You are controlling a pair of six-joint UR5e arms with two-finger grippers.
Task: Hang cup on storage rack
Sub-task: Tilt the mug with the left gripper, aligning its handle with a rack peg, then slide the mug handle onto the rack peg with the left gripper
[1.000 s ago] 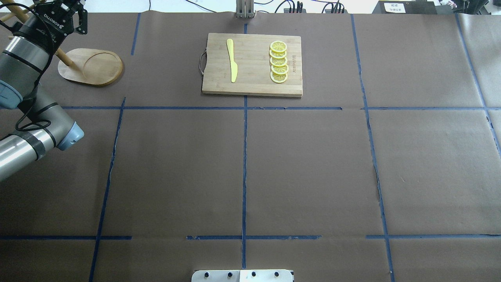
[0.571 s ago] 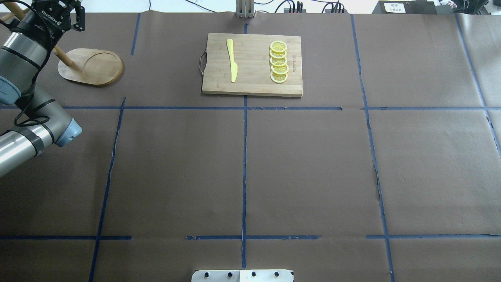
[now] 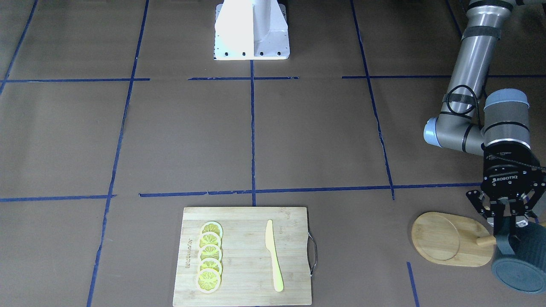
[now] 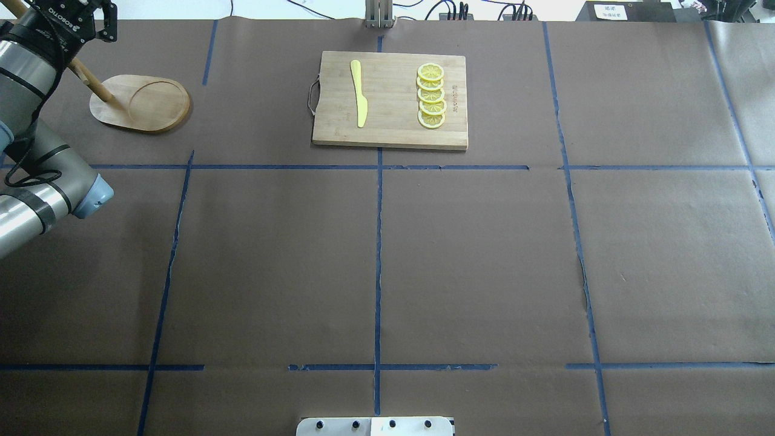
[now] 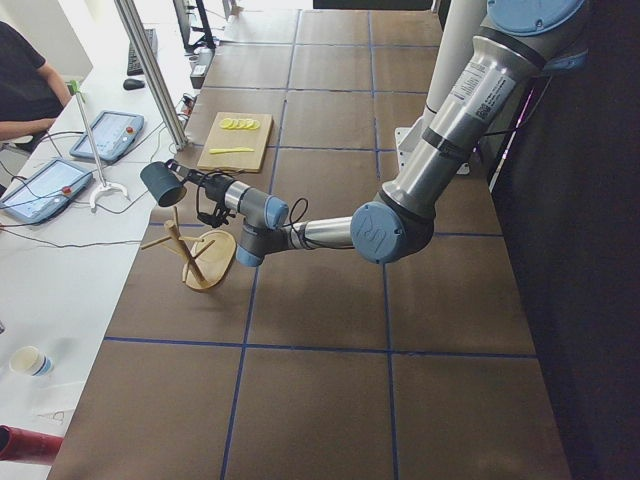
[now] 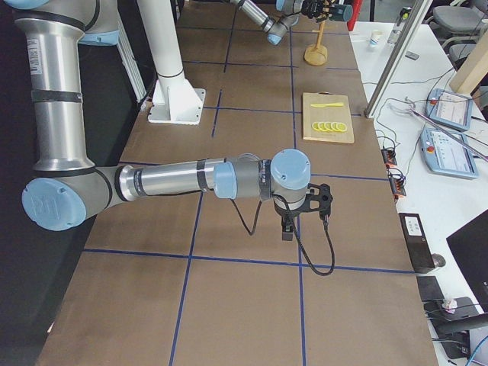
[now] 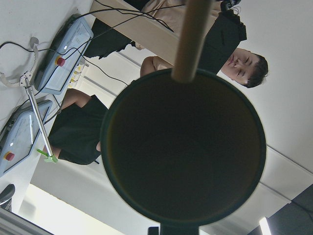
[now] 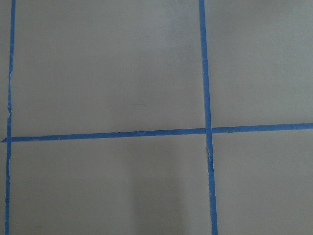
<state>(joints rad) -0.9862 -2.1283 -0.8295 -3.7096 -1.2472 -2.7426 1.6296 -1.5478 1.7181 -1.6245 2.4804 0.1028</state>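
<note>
- Storage rack (image 5: 208,262): stands upright on the table's left end.
- Cup (image 5: 160,183): aloft above the rack, lying on its side. Contact with a peg cannot be determined.
- Left gripper (image 3: 507,222): fingers clamped on the cup.
- Cutting board (image 5: 238,142): farther along, carrying lemon slices (image 5: 239,124).
- Right gripper (image 6: 303,210): far end, above the table. Fingers wide open.

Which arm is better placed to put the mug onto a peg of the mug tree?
Left. The left gripper holds the cup in the air right beside the storage rack. The right gripper hangs far from both, toward the other end of the table.
</note>
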